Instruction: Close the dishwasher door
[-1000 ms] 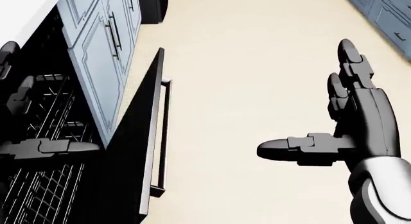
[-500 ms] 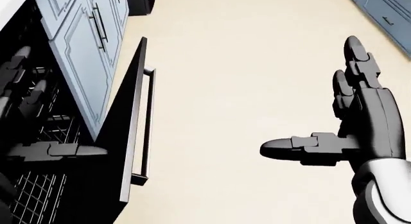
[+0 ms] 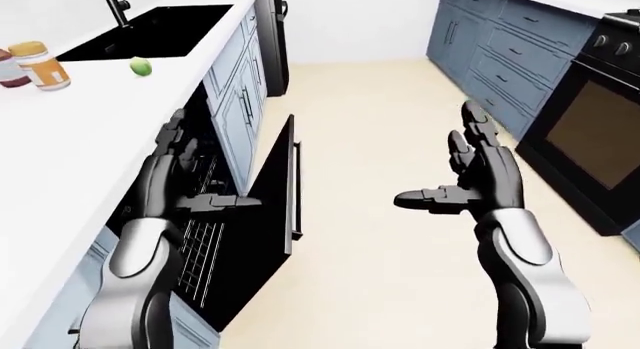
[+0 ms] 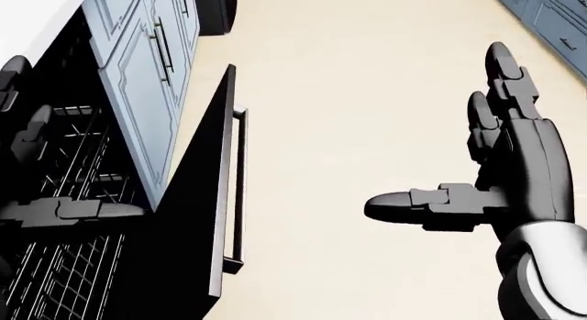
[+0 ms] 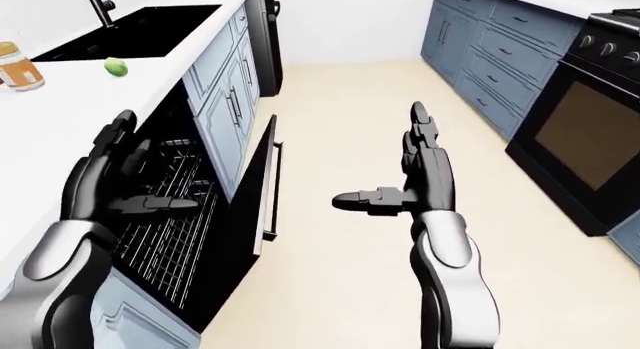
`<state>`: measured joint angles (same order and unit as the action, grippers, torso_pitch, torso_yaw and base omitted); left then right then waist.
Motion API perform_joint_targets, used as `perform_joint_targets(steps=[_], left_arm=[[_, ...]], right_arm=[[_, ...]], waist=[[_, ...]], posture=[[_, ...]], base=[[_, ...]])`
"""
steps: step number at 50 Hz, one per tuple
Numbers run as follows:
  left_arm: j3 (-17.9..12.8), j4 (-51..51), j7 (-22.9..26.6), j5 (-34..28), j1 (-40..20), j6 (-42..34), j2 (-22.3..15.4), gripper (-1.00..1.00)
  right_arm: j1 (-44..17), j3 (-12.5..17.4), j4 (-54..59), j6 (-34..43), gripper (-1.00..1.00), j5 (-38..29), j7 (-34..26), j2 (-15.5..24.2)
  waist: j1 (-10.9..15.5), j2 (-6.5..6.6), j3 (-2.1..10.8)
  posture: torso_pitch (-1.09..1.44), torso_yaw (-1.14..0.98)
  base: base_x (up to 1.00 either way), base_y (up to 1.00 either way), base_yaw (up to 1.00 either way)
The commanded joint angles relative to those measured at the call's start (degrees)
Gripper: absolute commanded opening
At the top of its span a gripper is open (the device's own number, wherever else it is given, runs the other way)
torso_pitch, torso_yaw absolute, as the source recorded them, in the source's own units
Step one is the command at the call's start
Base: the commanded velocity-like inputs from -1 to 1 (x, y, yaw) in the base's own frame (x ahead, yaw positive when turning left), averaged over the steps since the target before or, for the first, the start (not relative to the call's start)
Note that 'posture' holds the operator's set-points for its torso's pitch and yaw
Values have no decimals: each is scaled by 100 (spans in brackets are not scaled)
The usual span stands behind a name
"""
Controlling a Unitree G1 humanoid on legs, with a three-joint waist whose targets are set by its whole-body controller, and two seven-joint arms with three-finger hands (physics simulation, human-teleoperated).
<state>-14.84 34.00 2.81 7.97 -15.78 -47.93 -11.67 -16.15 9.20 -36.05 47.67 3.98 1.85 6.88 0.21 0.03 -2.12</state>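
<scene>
The black dishwasher door (image 3: 268, 214) hangs part-way open below the white counter, its bar handle (image 3: 297, 185) facing the floor side. Wire racks (image 5: 165, 214) show inside the tub. My left hand (image 3: 210, 169) is open, fingers spread, and hovers over the opening on the inner side of the door, apart from it. Over the beige floor to the door's right my right hand (image 3: 440, 158) is also open, thumb pointing left toward the handle with a clear gap between. In the head view the door (image 4: 201, 224) stands between the left thumb (image 4: 82, 210) and the right hand (image 4: 435, 131).
A black sink (image 3: 150, 30), a green lime (image 3: 141, 66) and jars (image 3: 40, 64) sit on the counter (image 3: 70, 139) at left. Blue drawers (image 3: 510, 56) and a black oven (image 3: 590, 131) line the right side. A dark appliance (image 3: 272, 26) stands beyond the cabinets (image 3: 235, 109).
The head view swayed: half a second ago everything sat further left and higher, now it is back about where it was a second ago. Door angle and both open hands look unchanged.
</scene>
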Motion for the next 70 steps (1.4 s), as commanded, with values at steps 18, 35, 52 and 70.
perform_joint_targets(steps=[18, 35, 52, 70], left_arm=[[18, 141, 4, -10, -133, 181, -32, 100], [13, 200, 14, -22, -129, 137, -26, 100], [18, 207, 11, -30, -132, 122, -19, 100], [38, 167, 25, -54, -117, 177, -11, 100]], right_arm=[[-93, 67, -123, -241, 100, 57, 14, 76], [-69, 37, -218, -247, 100, 70, -49, 79], [-69, 74, -187, -231, 100, 82, -16, 78], [-87, 66, -238, -151, 100, 47, -23, 97]], waist=[[20, -79, 207], [-34, 370, 165], [-42, -309, 252], [-5, -239, 190]], posture=[[0, 0], [0, 0], [0, 0], [0, 0]], base=[[0, 8, 0], [10, 0, 0], [2, 15, 0], [0, 11, 0]])
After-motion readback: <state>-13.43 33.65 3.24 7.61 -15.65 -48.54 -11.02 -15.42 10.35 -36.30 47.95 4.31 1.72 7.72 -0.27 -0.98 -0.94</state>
